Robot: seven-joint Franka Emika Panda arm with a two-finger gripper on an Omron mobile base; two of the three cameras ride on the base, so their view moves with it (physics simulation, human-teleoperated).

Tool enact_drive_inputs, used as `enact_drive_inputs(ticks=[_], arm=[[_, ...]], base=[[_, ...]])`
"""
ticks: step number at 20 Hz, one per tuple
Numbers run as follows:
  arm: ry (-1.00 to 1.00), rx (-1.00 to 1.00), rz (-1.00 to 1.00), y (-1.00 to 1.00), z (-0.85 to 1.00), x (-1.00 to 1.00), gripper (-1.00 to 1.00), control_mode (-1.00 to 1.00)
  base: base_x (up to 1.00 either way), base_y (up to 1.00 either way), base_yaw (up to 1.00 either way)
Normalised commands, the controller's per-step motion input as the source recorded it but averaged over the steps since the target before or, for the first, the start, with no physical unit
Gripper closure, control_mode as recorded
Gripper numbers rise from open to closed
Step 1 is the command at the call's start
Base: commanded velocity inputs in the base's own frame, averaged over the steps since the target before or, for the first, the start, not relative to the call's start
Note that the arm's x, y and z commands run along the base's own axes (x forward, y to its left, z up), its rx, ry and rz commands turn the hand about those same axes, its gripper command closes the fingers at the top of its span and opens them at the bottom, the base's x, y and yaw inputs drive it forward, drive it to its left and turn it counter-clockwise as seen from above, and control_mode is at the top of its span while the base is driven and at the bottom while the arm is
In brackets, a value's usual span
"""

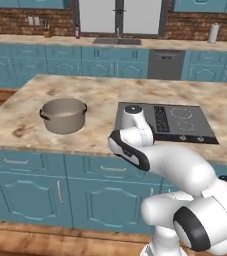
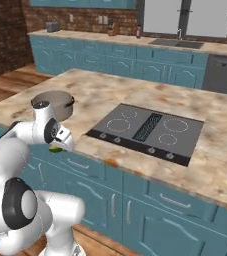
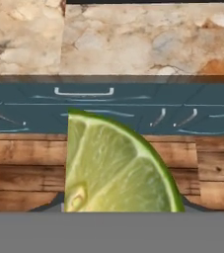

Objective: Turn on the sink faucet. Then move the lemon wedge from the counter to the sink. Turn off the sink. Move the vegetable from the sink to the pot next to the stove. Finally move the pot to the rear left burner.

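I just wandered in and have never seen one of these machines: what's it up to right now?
The white robot arm is carrying a small yellow-green lemon wedge in its tool, held out in front of the teal cabinet fronts, just off the edge of the beige marbled stone counter. A round tan-grey metal pot waits on that counter beside the flat dark grey cooktop. The wedge has not gone into the pot yet.
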Motion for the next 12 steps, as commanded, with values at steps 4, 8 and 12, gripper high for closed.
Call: enact_drive_inputs(ticks=[4,8,12], arm=[[0.00,0.00,0.00,0.00,0.00,0.00,1.00,1.00],[0.00,0.00,0.00,0.00,0.00,0.00,1.00,1.00],[0.00,0.00,0.00,0.00,0.00,0.00,1.00,1.00]], base=[[0.53,0.24,-0.37],[0.15,0.04,-0.14],[0.49,0.46,-0.09]])
